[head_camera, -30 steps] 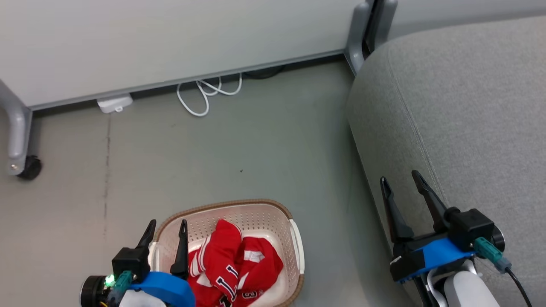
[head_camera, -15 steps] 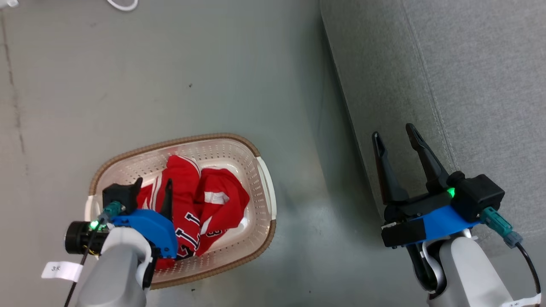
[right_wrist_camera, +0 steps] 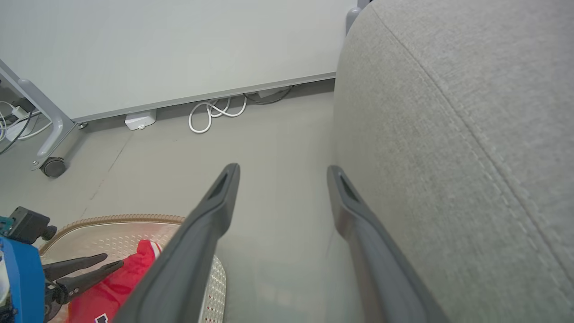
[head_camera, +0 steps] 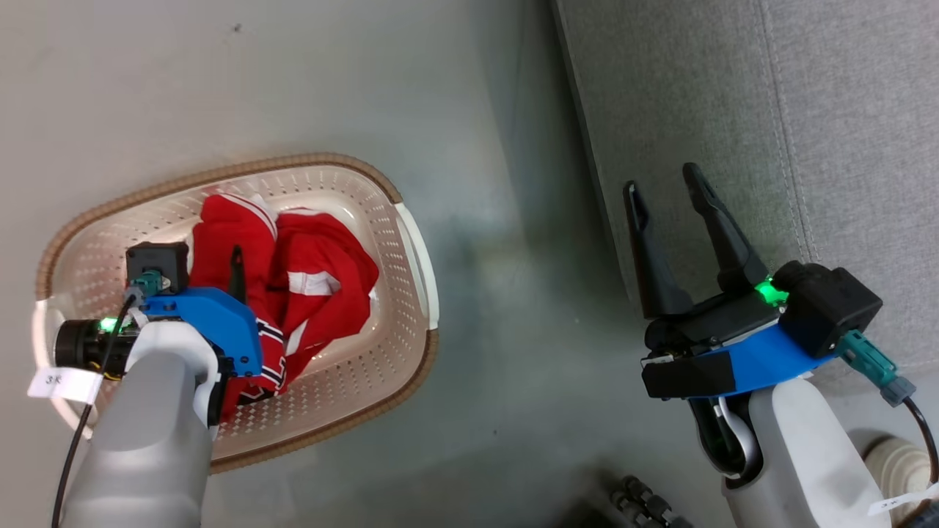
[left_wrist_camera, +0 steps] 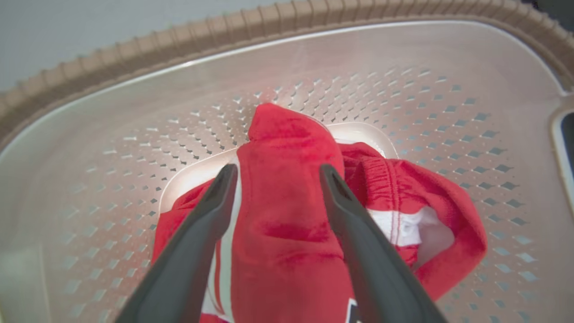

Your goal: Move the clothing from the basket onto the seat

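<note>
In the basket (head_camera: 345, 381), red clothing (head_camera: 315, 286), left gripper (left_wrist_camera: 276, 170) agape

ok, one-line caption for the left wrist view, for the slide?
Left hand, open, fingers either side of a raised fold of red clothing in the cream basket.

Smooth, slightly glossy cream perforated plastic basket (head_camera: 367, 213), brown woven-look rim; soft matt red cloth garments (head_camera: 323, 257); coarse-woven matt grey fabric couch cushion (head_camera: 843, 110) at 2 o'clock.
</note>
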Controlling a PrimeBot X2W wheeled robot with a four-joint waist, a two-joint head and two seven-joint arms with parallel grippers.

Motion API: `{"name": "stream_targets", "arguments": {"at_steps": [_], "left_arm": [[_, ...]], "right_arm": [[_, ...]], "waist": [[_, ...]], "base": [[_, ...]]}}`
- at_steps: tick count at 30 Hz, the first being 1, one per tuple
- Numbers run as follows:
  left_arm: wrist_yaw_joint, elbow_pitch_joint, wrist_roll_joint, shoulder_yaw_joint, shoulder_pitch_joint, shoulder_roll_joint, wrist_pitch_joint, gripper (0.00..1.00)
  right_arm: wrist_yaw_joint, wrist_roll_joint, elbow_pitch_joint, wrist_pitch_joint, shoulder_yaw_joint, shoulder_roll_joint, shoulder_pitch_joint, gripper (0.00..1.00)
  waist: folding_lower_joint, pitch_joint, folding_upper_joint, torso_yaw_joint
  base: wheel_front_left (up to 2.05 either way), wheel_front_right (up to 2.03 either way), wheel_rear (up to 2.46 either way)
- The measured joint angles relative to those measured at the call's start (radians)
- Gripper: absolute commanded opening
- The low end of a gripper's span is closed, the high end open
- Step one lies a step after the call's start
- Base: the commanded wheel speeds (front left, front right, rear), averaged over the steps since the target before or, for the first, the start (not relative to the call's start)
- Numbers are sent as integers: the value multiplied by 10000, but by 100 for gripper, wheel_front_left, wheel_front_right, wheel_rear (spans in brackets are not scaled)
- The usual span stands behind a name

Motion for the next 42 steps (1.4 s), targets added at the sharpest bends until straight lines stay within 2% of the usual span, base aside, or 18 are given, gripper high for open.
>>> {"name": "stream_targets", "arguments": {"at_steps": [5,12,20,27,28,30,31,32,33,42], "left_arm": [[451,571,-27,31,-393,105,437,100],[719,1223,-180,23,-711,-23,1367,100],[1471,1630,-274,-8,-884,-100,2435,100],[1641,1751,-249,-184,-876,-173,2895,100],[1639,1756,-251,-198,-872,-173,2901,93],[1634,1764,-284,-199,-852,-188,2928,45],[1622,1770,-295,-207,-840,-201,2936,31],[1595,1772,-324,-224,-827,-209,2964,12],[1570,1776,-339,-261,-816,-211,2964,0],[1277,1808,-504,-349,-710,-295,3131,0]], "right_arm": [[0,284,-119,0,199,0,-96,100],[0,460,-119,-2,255,0,-191,100],[0,583,-117,-2,299,0,-247,100],[0,648,-40,0,336,0,-253,100],[0,654,-27,0,337,0,-261,100],[0,652,-15,0,339,0,-298,100],[0,652,-4,0,339,0,-300,100],[0,652,15,0,337,0,-300,100],[0,650,29,0,336,0,-300,100],[0,575,-75,-2,268,0,-283,100]], "waist": [[0,444,0,-248],[-1,670,0,-393],[-1,751,0,-427],[-2,741,0,-388],[-2,734,0,-385],[-2,715,0,-381],[-2,702,0,-376],[-2,689,0,-373],[-2,674,0,-369],[-2,494,0,-347]], "base": [[0,0,0],[0,0,0],[0,0,0],[0,0,0],[0,0,0],[0,0,0],[0,0,0],[0,0,0],[0,0,0],[0,0,0]]}}
